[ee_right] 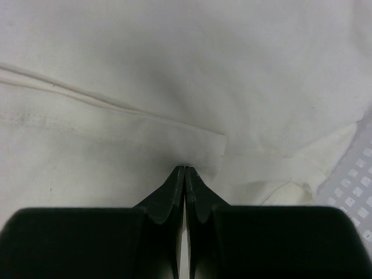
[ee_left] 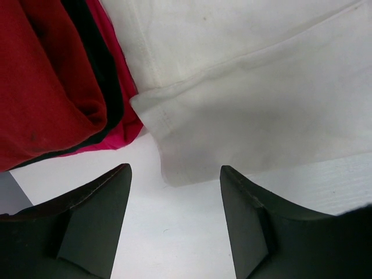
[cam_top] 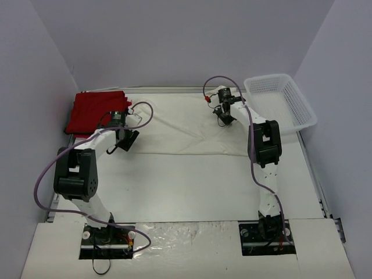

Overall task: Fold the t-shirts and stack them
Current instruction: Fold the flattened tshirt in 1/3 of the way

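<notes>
Left pincer (ee_left: pixel 174 171) released, jaws apart, above bare white bench (cam_top: pixel 192 186). Corner of large cream-white cloth t-shirt (ee_left: pixel 261 104) just ahead of tips. Folded bright red t-shirts (ee_left: pixel 40 87) ahead-left, just beside that corner. Right pincer (ee_right: pixel 184 168) clenched, tips against cream fold; whether cloth pinched, cannot tell. White plastic mesh basket (ee_right: pixel 354 174) to its right.

Arms: left arm (cam_top: pixel 99 138) and right arm (cam_top: pixel 267 186) white-shelled; blocky black joint housings
Cables: mauve cable (cam_top: pixel 39 180) looped along each arm; small red connector (cam_top: pixel 207 100) near the right wrist
Bases: black mounts (cam_top: pixel 107 238); thin red and yellow wires beside
Left gripper (ee_left: pixel 174 168): fingers (ee_left: pixel 93 221) matte black, wedge-shaped, flat inner faces
Right gripper (ee_right: pixel 185 168): black, tapering to thin tips
</notes>
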`<act>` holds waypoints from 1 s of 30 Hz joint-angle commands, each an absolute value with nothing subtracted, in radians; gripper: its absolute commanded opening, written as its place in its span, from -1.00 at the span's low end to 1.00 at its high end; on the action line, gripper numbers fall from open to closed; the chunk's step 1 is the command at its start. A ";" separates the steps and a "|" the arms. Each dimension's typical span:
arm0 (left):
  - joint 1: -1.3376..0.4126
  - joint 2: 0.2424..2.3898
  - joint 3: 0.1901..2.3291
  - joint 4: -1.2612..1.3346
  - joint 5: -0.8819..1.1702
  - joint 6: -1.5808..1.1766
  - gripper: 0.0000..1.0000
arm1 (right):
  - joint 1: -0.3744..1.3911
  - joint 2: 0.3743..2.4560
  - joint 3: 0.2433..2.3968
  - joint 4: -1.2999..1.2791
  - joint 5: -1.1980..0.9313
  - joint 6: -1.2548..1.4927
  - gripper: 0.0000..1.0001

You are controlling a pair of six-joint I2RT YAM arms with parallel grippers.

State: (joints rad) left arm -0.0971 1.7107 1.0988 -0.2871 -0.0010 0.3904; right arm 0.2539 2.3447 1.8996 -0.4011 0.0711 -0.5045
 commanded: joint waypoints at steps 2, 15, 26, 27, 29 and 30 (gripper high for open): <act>-0.103 1.605 1.106 -0.287 0.000 0.409 0.23 | 0.253 2.162 1.879 -0.417 0.080 -0.511 -1.00; -0.115 1.548 0.945 -0.316 0.078 0.610 0.22 | 0.244 1.760 1.447 -0.433 0.100 -0.477 -0.42; -0.115 1.592 0.893 -0.175 0.009 0.718 0.22 | 0.224 1.621 1.223 -0.474 -0.037 -0.459 -0.24; -0.117 1.604 0.893 -0.169 0.009 0.725 0.22 | 0.219 1.624 1.221 -0.474 -0.040 -0.459 -0.24; -0.115 1.615 0.891 -0.152 0.009 0.729 0.22 | 0.207 1.635 1.226 -0.474 -0.052 -0.454 -0.25; -0.115 1.627 0.893 -0.147 0.009 0.730 0.22 | 0.204 1.641 1.229 -0.474 -0.058 -0.451 -0.25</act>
State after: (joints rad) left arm -0.1120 1.6154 0.8886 -0.1886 0.0200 0.6952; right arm 0.2222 1.6657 1.2236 -0.4526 -0.0265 -0.4694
